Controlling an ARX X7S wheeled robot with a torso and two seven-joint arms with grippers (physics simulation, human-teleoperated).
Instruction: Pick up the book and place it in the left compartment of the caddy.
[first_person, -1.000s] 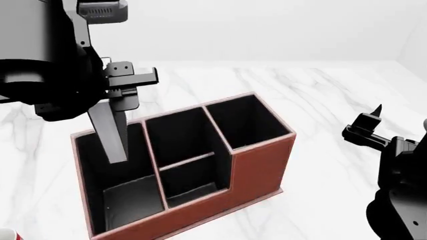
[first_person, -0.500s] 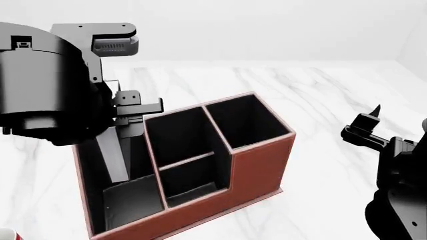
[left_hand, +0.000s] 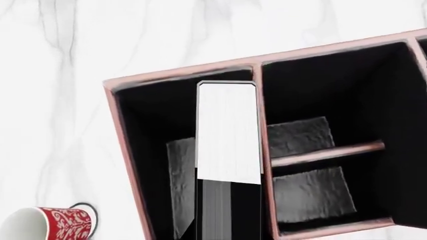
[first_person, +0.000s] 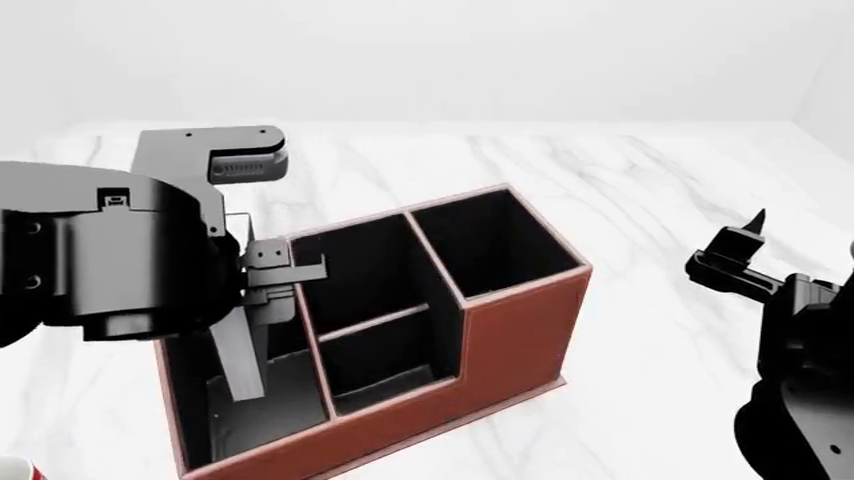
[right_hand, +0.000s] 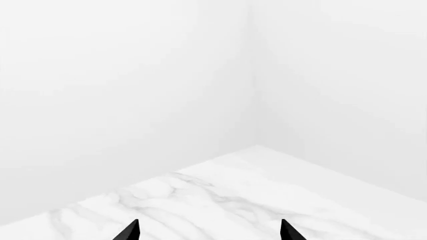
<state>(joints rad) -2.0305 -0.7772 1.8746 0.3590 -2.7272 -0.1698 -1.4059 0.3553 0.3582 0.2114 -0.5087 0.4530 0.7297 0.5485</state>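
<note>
One arm reaches down, lowering book (left_hand: 229, 132) inside caddy's (first_person: 514, 330) left compartment (first_person: 254, 400).

Left end effector (first_person: 244, 375) pointing steeply downward from a bulky grey wrist, clamping shut on the book (left_hand: 229, 133). Right end effector (right_hand: 208, 231) hanging off to the right side, held level, its two dark fingertips (right_hand: 131, 231) spread wide apart, gripping nothing.
</note>
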